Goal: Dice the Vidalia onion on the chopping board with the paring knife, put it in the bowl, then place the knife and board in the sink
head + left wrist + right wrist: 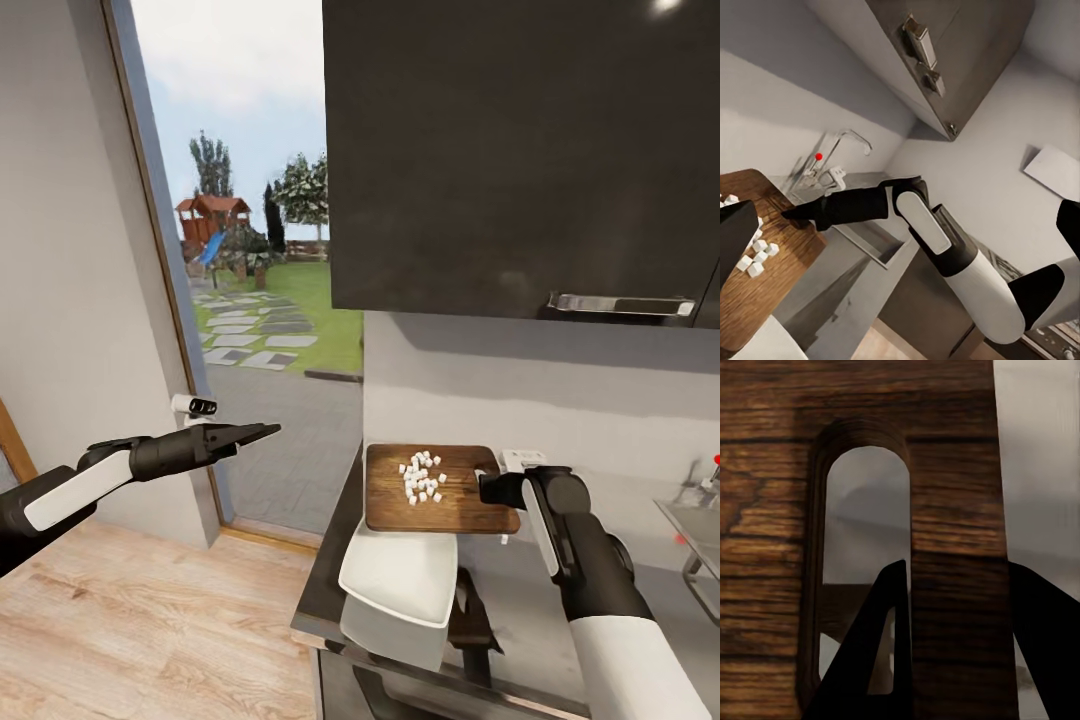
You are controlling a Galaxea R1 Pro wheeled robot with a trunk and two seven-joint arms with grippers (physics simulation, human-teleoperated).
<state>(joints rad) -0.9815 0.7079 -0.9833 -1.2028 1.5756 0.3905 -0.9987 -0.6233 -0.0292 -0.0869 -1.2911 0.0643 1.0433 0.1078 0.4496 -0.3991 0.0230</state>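
My right gripper (pixel 497 489) is clamped on the handle end of the chopping board (pixel 440 490). In the right wrist view 1 finger (pixel 874 660) comes through the slot hole and the other lies along the outer edge, with the wooden strip pinched between them. The board sits off the countertop (pixel 520 610), roughly level, with a loose cluster of white diced onion (pixel 422 476) near its middle. Its near edge hangs just above the far rim of the white bowl (pixel 398 580), which sits at the counter's front-left corner. The sink (pixel 695 525) is at the far right, its tap (pixel 840 146) with the red dot clear in the left wrist view.

My left gripper (pixel 262 432) is out over the floor, well apart from the counter and holding nothing. Its jaws are wide open. I can't spot the paring knife.

I judge the pour is next, and that is where it gets risky. Holding the board by 1 narrow strip, it could twist as I tilt. If I tilt too fast or sideways, cubes will miss the bowl and drop off the counter's open left edge.
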